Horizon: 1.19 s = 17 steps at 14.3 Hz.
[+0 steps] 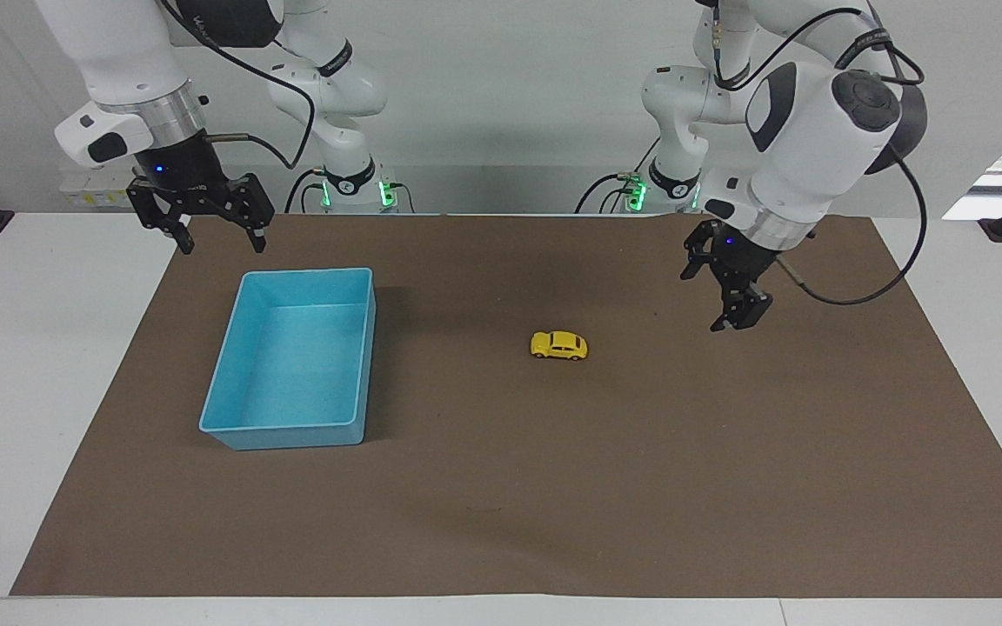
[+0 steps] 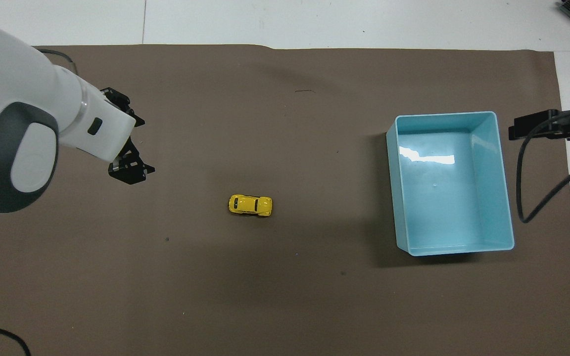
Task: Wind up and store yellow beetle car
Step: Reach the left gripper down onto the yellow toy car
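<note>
The yellow beetle car [image 1: 559, 345] stands alone on the brown mat; it also shows in the overhead view [image 2: 250, 205]. The empty light blue bin [image 1: 367, 348] sits toward the right arm's end of the table, and its wall shows in the overhead view [image 2: 400, 198]. My left gripper [image 1: 703, 302] is open and empty, hanging over the mat beside the car toward the left arm's end, apart from it; it also shows in the overhead view [image 2: 140, 148]. My right gripper [image 1: 221, 245] is open and empty, waiting raised by the bin's edge toward the right arm's end of the table.
The brown mat [image 1: 640, 487] covers most of the white table [image 1: 31, 391]. A black cable [image 2: 537, 178] hangs from the right arm beside the bin. Both arm bases stand at the robots' end of the table.
</note>
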Each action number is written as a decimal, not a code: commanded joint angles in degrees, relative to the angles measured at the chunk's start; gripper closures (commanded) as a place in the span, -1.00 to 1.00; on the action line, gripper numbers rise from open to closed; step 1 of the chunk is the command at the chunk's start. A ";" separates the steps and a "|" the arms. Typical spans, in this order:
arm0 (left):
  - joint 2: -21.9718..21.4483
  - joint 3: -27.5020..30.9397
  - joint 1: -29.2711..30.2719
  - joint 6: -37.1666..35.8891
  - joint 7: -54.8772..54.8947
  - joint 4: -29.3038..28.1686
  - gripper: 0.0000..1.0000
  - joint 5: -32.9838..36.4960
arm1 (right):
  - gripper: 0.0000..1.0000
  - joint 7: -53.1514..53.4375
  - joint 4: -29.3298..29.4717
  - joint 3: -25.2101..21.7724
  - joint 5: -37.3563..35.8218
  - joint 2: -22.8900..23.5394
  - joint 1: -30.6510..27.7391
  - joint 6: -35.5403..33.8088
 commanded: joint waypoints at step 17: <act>2.59 1.14 -18.93 37.58 3.06 -28.48 -1.00 -1.01 | -1.00 0.86 -0.71 0.20 0.57 -1.21 -0.36 -1.39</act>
